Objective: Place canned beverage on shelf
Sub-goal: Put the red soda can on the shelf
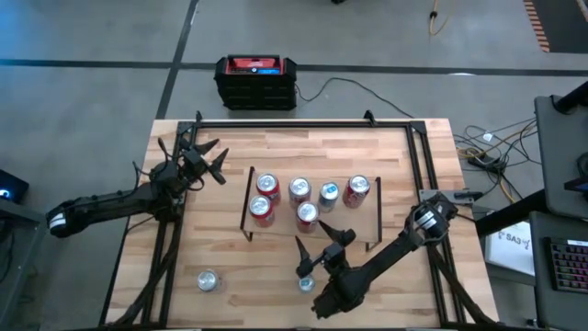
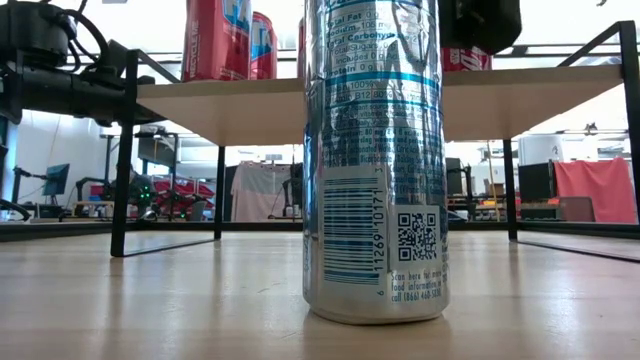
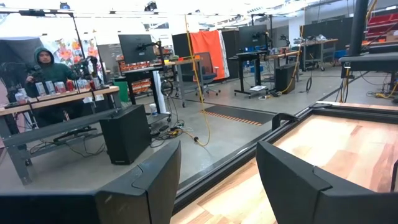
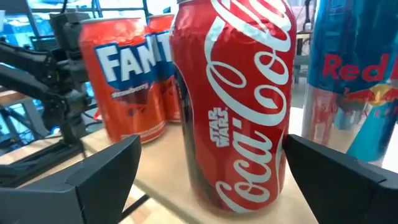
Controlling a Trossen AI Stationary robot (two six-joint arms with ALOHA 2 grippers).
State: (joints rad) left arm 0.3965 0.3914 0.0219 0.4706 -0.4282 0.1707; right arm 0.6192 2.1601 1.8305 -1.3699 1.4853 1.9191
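Here my right gripper (image 1: pixel 320 246) hangs spread wide at the near edge of the shelf (image 1: pixel 367 223), fingers either side of the Coca-Cola can (image 4: pixel 239 93) standing upright there, not touching it. My left gripper (image 1: pixel 204 158) waits open, far left. A silver can (image 2: pixel 375 160) stands on the table near the front.

I see even overhead light; windows glare white behind the shelf (image 2: pixel 520 100). The Coke can (image 4: pixel 239 99) just ahead of my right gripper (image 4: pixel 205 168) looks sharp.
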